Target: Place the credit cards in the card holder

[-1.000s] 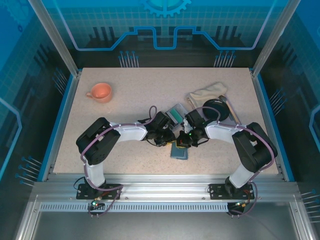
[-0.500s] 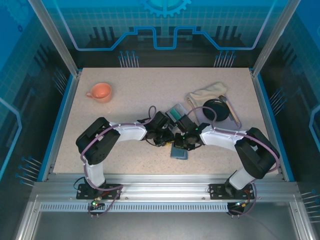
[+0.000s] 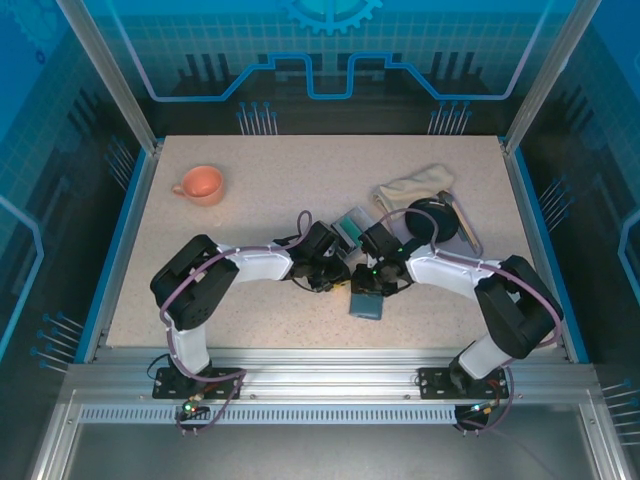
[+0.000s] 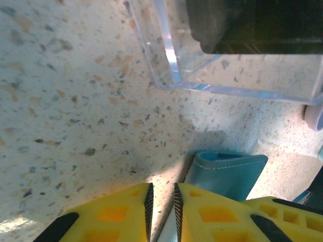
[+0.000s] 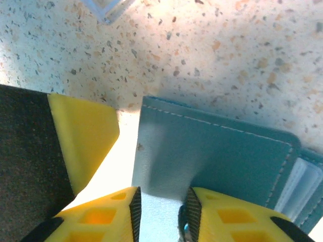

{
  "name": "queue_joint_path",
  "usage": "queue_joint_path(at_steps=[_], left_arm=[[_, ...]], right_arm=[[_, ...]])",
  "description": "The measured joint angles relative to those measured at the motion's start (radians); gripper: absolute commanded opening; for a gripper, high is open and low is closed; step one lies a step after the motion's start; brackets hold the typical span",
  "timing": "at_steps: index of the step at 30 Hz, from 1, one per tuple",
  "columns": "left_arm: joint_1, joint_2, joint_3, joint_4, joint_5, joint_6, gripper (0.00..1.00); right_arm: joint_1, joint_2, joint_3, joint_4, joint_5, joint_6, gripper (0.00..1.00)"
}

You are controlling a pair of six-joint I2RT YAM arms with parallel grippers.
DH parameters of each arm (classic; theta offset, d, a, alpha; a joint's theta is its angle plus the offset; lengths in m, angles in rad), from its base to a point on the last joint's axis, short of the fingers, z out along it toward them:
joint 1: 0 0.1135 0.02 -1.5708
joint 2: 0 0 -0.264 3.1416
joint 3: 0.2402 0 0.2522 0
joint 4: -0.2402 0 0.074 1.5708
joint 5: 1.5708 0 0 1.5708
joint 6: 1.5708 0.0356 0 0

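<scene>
The teal card holder [image 3: 367, 303] lies flat near the table's front middle. My right gripper [image 5: 160, 214] hovers just over its pale face [image 5: 217, 151], jaws open and nothing clearly between them. A pale strip [image 5: 304, 184] shows at the holder's right edge. My left gripper [image 4: 161, 209] sits at the holder's left corner [image 4: 229, 171], jaws almost together with a pale edge of the holder showing beyond the gap. Teal credit cards [image 3: 352, 226] rest in a clear box behind both grippers.
The clear box [image 4: 171, 70] stands close ahead of the left fingers. An orange cup [image 3: 200, 184] is at the back left. A beige cloth [image 3: 413, 185] and a black disc [image 3: 432, 220] lie at the back right. Raised rails edge the table.
My right gripper has opened from shut and drawn slightly back to the right, so more of the card holder shows. The left arm has stayed still.
</scene>
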Motion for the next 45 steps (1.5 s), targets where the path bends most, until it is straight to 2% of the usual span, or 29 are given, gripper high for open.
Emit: queue_joint_path(at_steps=[9,16,18,22,25,30,40,45], left_arm=[[-0.006,-0.006,0.000,0.029,0.034,0.001,0.25],[-0.021,-0.011,0.000,0.020,0.048,0.023,0.26],[-0.025,-0.015,0.000,0.016,0.048,0.030,0.27],[-0.026,-0.021,0.000,0.010,0.049,0.048,0.28],[-0.026,-0.021,0.000,0.003,0.056,0.058,0.28],[-0.026,-0.021,0.001,-0.010,0.082,0.083,0.31],[-0.027,-0.018,0.013,-0.045,0.123,0.136,0.33],[-0.031,0.000,0.043,-0.056,0.140,0.159,0.29]], right_arm=[[-0.011,-0.078,0.000,-0.063,0.003,-0.025,0.45],[-0.026,-0.135,0.000,-0.057,0.029,-0.028,0.44],[-0.030,-0.150,0.000,-0.056,0.035,-0.029,0.40],[-0.034,-0.162,-0.002,-0.058,0.039,-0.026,0.23],[-0.035,-0.161,-0.015,-0.063,0.039,-0.019,0.14],[-0.034,-0.160,-0.044,-0.087,0.055,0.001,0.06],[-0.034,-0.150,-0.080,-0.091,0.050,0.011,0.01],[-0.034,-0.141,-0.080,-0.078,0.047,0.023,0.00]])
